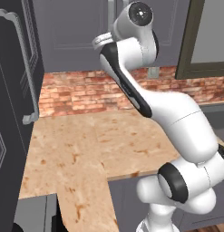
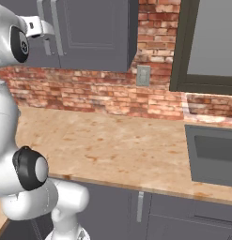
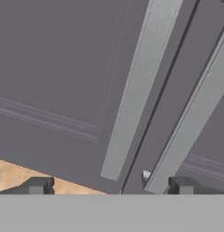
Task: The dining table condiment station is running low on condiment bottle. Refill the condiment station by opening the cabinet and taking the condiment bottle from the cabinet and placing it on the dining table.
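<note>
Cabinet (image 3: 63,77) doors shut, pincer (image 3: 109,186) wide and empty just before their handles (image 3: 139,86).

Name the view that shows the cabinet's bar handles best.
The hand view: both bar handles run large across the closed cabinet doors. The right base view shows them small at its top edge; in the left base view the arm covers most of them.

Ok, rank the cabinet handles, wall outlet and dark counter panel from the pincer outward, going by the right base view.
1. Cabinet handles, upper left, directly ahead of the open pincer.
2. Wall outlet, on the brick, mid-picture.
3. Dark counter panel, far right, lower down.
</note>
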Robot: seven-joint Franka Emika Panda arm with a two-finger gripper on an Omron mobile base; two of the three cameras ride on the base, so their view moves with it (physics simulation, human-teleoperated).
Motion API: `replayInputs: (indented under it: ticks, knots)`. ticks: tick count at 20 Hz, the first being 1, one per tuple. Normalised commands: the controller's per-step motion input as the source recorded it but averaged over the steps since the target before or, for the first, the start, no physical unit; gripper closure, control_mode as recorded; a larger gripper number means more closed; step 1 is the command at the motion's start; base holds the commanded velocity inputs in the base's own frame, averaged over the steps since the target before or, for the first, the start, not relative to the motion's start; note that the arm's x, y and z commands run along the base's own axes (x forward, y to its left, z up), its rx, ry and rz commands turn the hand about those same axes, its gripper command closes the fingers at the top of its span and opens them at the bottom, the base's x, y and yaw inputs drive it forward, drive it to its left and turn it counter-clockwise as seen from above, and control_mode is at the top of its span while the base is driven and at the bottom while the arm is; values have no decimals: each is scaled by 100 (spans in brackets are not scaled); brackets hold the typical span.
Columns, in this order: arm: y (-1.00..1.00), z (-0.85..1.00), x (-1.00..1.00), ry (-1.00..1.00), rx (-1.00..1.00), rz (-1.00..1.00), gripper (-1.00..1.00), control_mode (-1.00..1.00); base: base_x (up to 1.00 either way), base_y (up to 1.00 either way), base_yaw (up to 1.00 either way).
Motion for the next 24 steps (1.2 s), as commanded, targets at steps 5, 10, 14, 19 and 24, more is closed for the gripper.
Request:
replayInputs:
  ticks: [5, 10, 14, 19, 24]
  knots:
    - [5, 0, 38, 0, -3, -3, -100, -100, 0, 0, 0]
    - [0, 0, 35, 0, -1, -3, -100, -100, 0, 0, 0]
    - [0, -3, 35, 0, -1, -2, -100, -100, 0, 0, 0]
    - [0, -6, 36, 0, -2, -2, -100, -100, 0, 0, 0]
    - [0, -15, 36, 0, -1, 0, -100, -100, 0, 0, 0]
